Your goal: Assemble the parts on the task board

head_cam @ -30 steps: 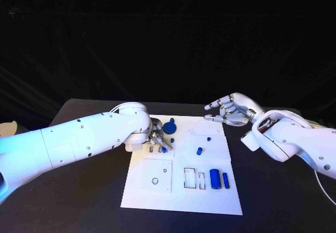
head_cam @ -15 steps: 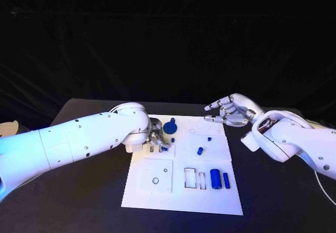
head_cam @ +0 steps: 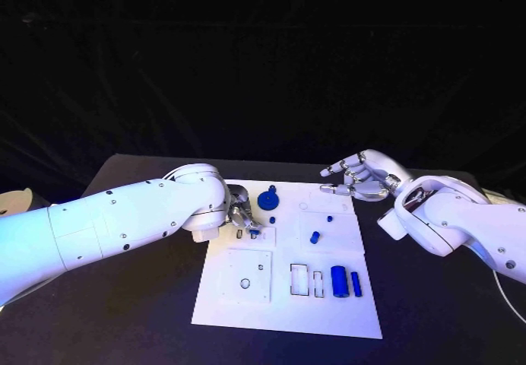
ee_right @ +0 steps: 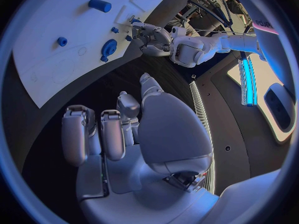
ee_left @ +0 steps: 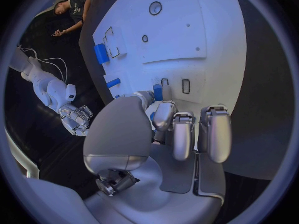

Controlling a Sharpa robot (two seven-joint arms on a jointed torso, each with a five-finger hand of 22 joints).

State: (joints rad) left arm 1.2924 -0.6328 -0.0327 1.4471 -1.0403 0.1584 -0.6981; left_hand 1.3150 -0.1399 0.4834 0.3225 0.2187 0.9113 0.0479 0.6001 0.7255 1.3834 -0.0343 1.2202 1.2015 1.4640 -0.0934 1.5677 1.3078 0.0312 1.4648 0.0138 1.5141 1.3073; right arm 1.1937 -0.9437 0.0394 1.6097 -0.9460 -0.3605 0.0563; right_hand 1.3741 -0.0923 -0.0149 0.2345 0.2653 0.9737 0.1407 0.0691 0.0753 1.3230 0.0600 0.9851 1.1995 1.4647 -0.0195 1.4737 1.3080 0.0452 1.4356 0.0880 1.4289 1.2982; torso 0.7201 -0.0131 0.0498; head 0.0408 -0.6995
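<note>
The white task board [head_cam: 287, 304] lies mid-table. My left hand [head_cam: 239, 216] hovers over its far left part and pinches a small blue part [head_cam: 255, 234] between thumb and a finger, right at two narrow slots [ee_left: 186, 86]; the left wrist view shows the part [ee_left: 157, 91] at the fingertips. My right hand [head_cam: 362, 176] hangs above the table past the board's far right corner, fingers apart, holding nothing. On the board are a blue round piece [head_cam: 268, 201], small blue pegs [head_cam: 315, 236], a blue cylinder [head_cam: 337, 281] and a blue bar [head_cam: 355, 283].
Black table [head_cam: 131, 319] surrounds the board on all sides. Near the front of the board there are empty rectangular recesses [head_cam: 297, 279] beside the cylinder and a round hole [head_cam: 245, 284]. A pale object [head_cam: 11, 201] sits at the table's left edge.
The left hand with its blue part has stayed at the slots, fingers slightly wider. The right hand has barely moved.
</note>
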